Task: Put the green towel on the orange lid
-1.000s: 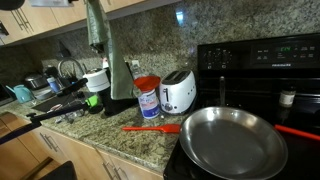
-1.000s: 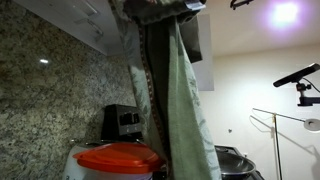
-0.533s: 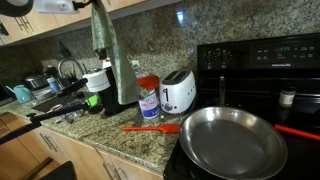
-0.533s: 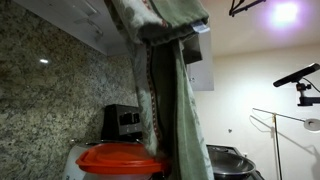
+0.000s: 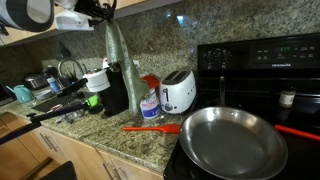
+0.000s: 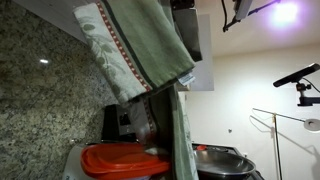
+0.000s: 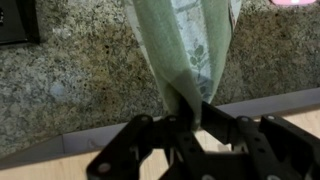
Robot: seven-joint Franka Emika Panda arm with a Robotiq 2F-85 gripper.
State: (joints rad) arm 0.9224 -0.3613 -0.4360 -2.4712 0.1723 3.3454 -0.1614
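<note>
Green towel (image 7: 185, 50) is pinched at its top between my fingers (image 7: 218, 122) – they are closed tight on the cloth, and it hangs against the speckled stone wall (image 7: 70, 70) in the wrist view. Over the last second I have carried it sideways along the desk (image 5: 110, 145) and lower: in an exterior view it was high up by the cupboards, and now its long tail (image 5: 115, 60) drapes down in front of the black appliance (image 5: 118, 92), just beside the orange lid (image 5: 148, 82). The close exterior view agrees – the cloth has swung and bunched above the lid (image 6: 125, 160), with its lower end trailing past the rim rather than over it. I judge the carry nearly done but the towel not yet centred; a bit more travel toward the lid seems needed before I let go, or the cloth may slide off the near side. Room is tight: the wall is close behind, the appliance touches or nearly touches the hanging tail, and the white toaster (image 5: 178, 92) stands just past the lid. Farther on, the pan (image 5: 232, 140) on the stove (image 5: 262, 60) is well apart.
</note>
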